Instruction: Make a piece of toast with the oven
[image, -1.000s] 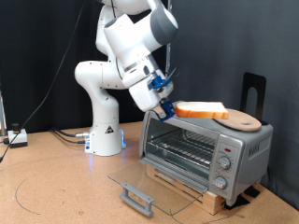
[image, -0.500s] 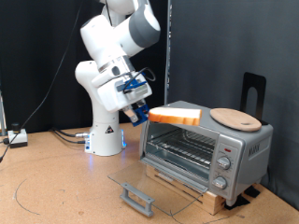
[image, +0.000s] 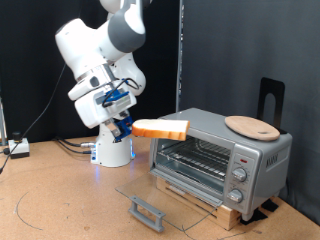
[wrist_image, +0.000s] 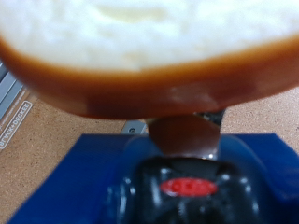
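Note:
My gripper (image: 130, 126) is shut on the piece of toast (image: 162, 129), a flat slice with a pale face and orange-brown crust, held level in the air in front of the oven's left end in the exterior view. The toast hangs above the oven's open glass door (image: 165, 198), about level with the oven's roof. The wire rack (image: 195, 152) inside shows bare. In the wrist view the toast (wrist_image: 149, 47) fills the top half of the frame, with one dark finger (wrist_image: 184, 135) pressed under its crust.
A round wooden board (image: 251, 126) lies on the oven's roof, with a black stand (image: 271, 100) behind it. The oven sits on a wooden block (image: 215, 205) on the brown table. The robot's white base (image: 112, 148) stands at the exterior view's left; cables (image: 70, 145) trail behind it.
The arm has swung to the exterior view's left with the toast, carrying it to the oven's left end and slightly lower.

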